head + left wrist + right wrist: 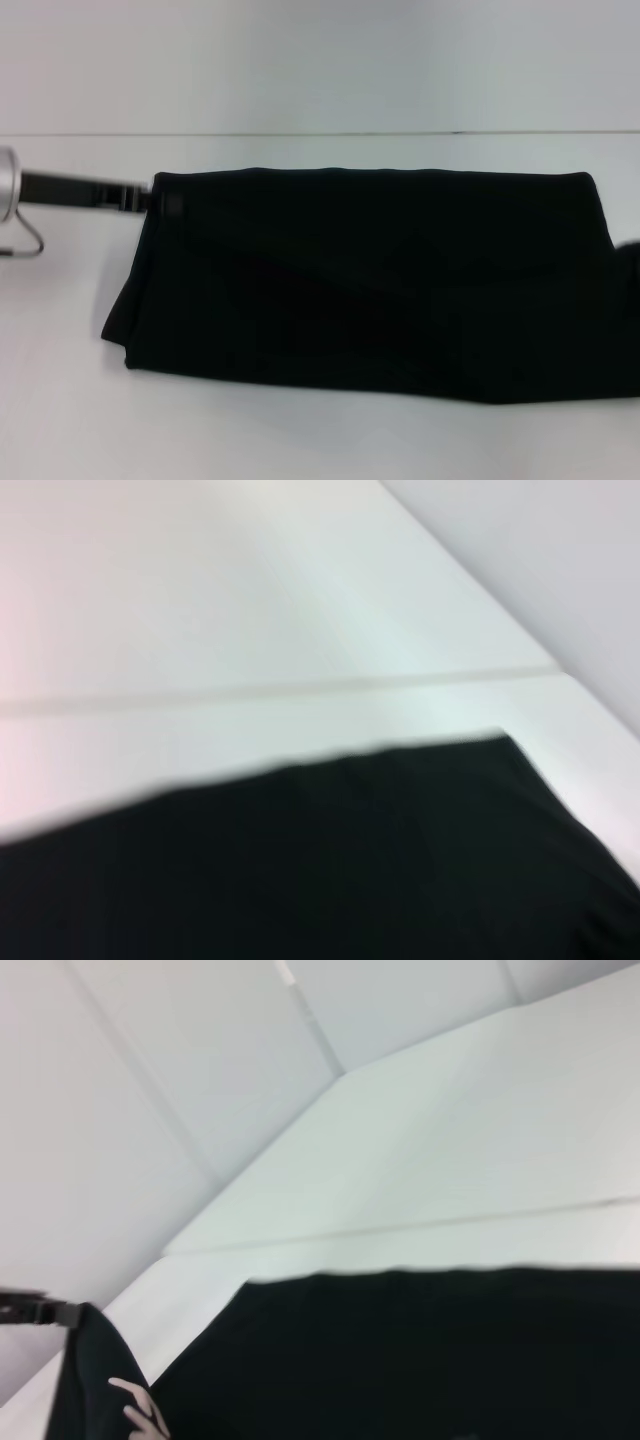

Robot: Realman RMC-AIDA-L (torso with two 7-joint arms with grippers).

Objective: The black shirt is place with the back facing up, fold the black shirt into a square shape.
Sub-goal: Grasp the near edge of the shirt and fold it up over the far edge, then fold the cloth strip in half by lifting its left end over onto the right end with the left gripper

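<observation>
Left arm: silver-grey rounded housing at the picture's left edge, followed by a slim black bar section with a pale metallic band or clamp near its far end. A thin grey wire loop hangs beneath the housing. Screws and markings not discernible

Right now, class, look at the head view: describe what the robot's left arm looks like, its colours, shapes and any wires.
The left arm shows a rounded silver-grey joint at the picture's edge, then a slim black bar with a paler band, reaching the black shirt. A thin wire loops below the joint. Its jaws cannot be made out. The right arm is out of view.
</observation>
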